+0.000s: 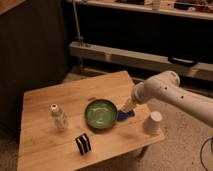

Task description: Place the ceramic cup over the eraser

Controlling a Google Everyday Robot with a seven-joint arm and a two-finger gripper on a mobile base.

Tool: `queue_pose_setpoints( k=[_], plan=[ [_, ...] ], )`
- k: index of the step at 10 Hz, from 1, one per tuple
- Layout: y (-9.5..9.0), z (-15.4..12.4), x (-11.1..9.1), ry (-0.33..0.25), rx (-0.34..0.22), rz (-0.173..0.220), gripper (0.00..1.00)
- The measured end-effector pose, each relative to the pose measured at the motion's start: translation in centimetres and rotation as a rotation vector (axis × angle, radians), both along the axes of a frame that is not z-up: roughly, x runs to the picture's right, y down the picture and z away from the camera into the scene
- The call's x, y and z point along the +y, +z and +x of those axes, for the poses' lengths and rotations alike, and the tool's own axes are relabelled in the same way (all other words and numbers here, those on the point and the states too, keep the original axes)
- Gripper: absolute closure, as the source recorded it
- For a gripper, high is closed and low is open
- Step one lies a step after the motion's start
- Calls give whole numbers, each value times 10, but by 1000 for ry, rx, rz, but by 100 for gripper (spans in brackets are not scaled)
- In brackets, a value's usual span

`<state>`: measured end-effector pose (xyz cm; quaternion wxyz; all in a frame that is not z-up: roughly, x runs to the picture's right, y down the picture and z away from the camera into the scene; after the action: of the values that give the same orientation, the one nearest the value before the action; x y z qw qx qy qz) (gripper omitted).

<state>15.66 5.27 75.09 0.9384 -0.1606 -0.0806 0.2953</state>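
Near the middle of the frame, my gripper claw (127, 106) hangs over a flat blue thing (125, 116), beside the round green bowl (101, 114). I cannot tell if it is gripping or loose. The small white ceramic cup (153, 122) stands near it, to its lower right. The little black-and-white striped eraser block (83, 143) sits well apart, lower left.

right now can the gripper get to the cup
Probably yes. The gripper hangs by the rim of the bowl, above the blue object, and the cup stands upside down close by, on its own. Nothing stands between them, so the way looks free.
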Motion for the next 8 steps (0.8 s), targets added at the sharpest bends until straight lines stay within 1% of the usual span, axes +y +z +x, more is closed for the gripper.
queue_pose_setpoints(
  k=[2,3,4,5,6,7,8],
  plan=[
    [-6,28,-2,23,41,-4,20],
    [-6,37,-2,36,52,-13,20],
    [-4,43,0,44,52,-30,20],
    [-1,47,5,48,49,-47,20],
    [7,51,17,43,36,-76,20],
    [12,49,23,37,28,-91,20],
    [19,48,35,29,19,-116,20]
  ],
)
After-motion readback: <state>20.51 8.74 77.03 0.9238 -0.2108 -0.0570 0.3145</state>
